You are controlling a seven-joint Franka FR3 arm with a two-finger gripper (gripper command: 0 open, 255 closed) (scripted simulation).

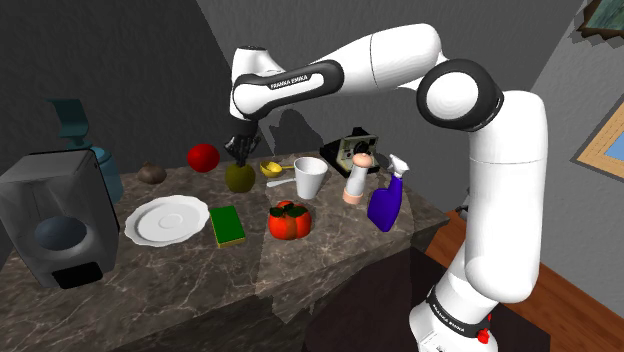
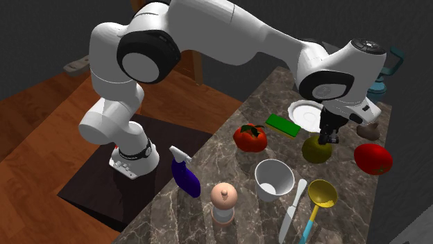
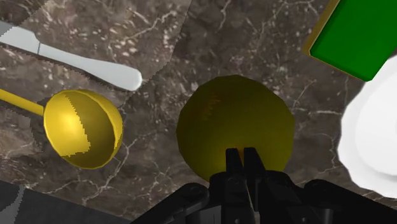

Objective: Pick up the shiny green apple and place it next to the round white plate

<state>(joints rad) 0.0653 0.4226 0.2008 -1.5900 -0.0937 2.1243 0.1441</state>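
Dark marbled surface [image 1: 330,250] carries the olive-green apple [image 3: 235,118], which rests directly beneath the pincer [image 3: 240,160]. The pincer's fingers meet, clasping nothing, right over the fruit. A plate [image 3: 372,140] lies near on one side of the pincer, a sponge [image 3: 356,32] just beside it. A ladle [image 3: 83,127] and a knife [image 3: 76,60] lie on the opposite side.

Yellow ladle [image 3: 83,127] & knife [image 3: 76,60] lie to one side of fingers [image 3: 233,164], green sponge [image 3: 356,35] opp. side, none touching them; all on dark marble-look counter [image 3: 254,38].
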